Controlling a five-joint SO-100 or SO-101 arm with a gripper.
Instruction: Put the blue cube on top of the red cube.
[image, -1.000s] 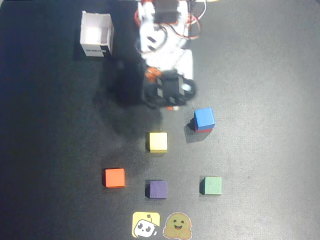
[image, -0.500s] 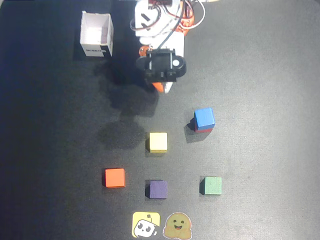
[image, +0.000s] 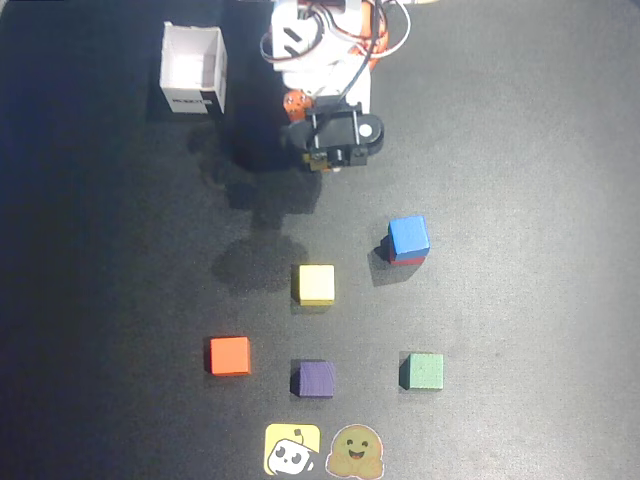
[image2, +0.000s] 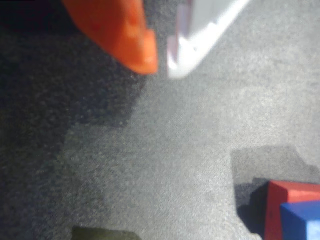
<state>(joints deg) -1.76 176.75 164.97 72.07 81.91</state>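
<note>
Blue cube (image: 408, 235) sits on the red cube (image: 405, 260), below and to the right of the gripper (image: 330, 165) in the overhead view, well apart from it. Wrist view: both cubes at the lower right corner, blue cube (image2: 302, 220) on the red cube (image2: 280, 200), beyond and to the right of the fingertips. Stack looks roughly square; red shows only as a thin edge under the blue from above.

Gripper (image2: 161, 62): fingertips nearly together, a narrow gap between orange and white, nothing held.

Handling (judgement): cube looks small, rigid, light, matte, so probably not slippery. If regrasping, take it across two opposite flat side faces, above the red cube, gently enough not to topple the stack.

Task appears complete.
</note>
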